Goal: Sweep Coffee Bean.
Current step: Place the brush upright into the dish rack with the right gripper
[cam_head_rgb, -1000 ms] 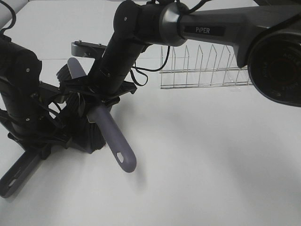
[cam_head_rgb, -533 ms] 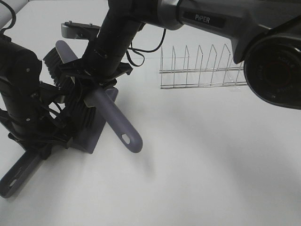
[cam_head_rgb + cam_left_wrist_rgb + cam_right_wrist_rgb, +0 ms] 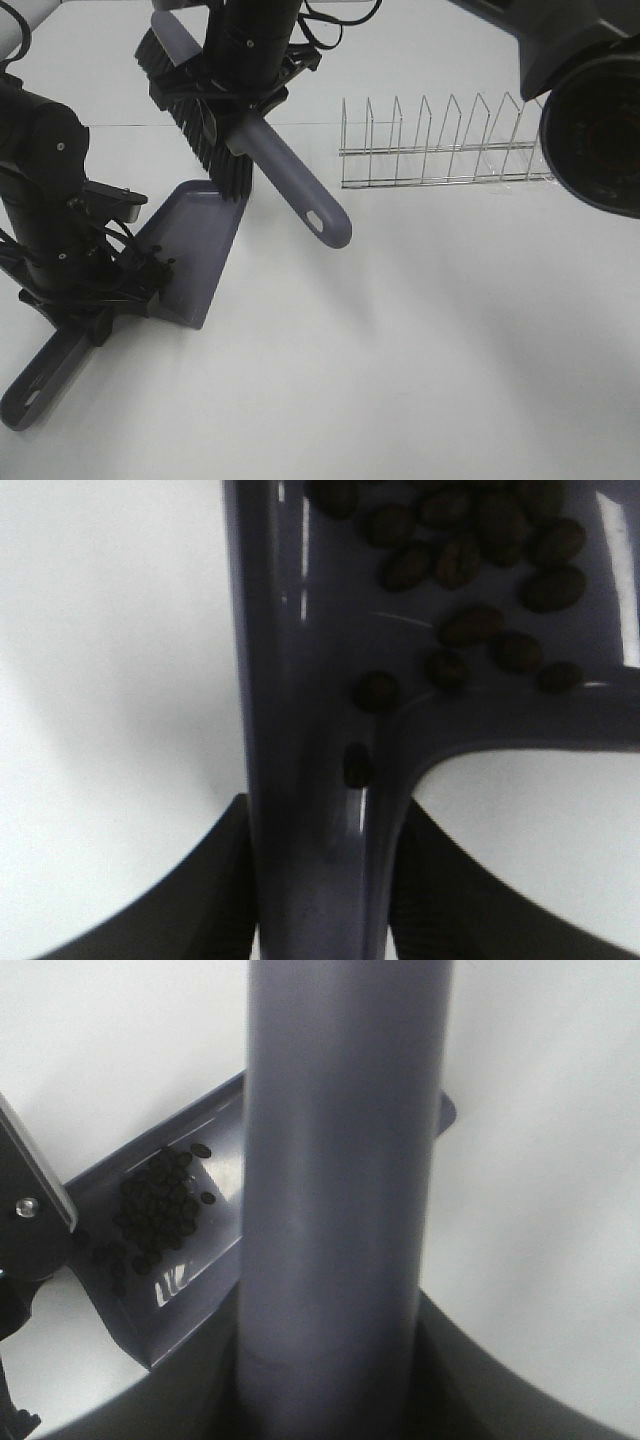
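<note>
The coffee beans (image 3: pixel 470 570) lie as a dark cluster inside the grey-purple dustpan (image 3: pixel 200 240), near its handle; they also show in the right wrist view (image 3: pixel 155 1215). My left gripper (image 3: pixel 95 300) is shut on the dustpan handle (image 3: pixel 310 860), and the pan rests on the white table. My right gripper (image 3: pixel 240 85) is shut on the brush handle (image 3: pixel 340 1160). It holds the brush lifted, with its black bristles (image 3: pixel 195 125) just above the pan's far edge. In the exterior view I cannot make out the beans.
A wire dish rack (image 3: pixel 440 150) stands at the back right of the white table (image 3: pixel 450 350). The brush handle's free end (image 3: pixel 325 220) points towards the middle of the table. The right arm reaches across to the left side.
The right arm has lifted the brush up and back, off the dustpan, which now lies uncovered. The left arm and the dustpan have stayed put.
</note>
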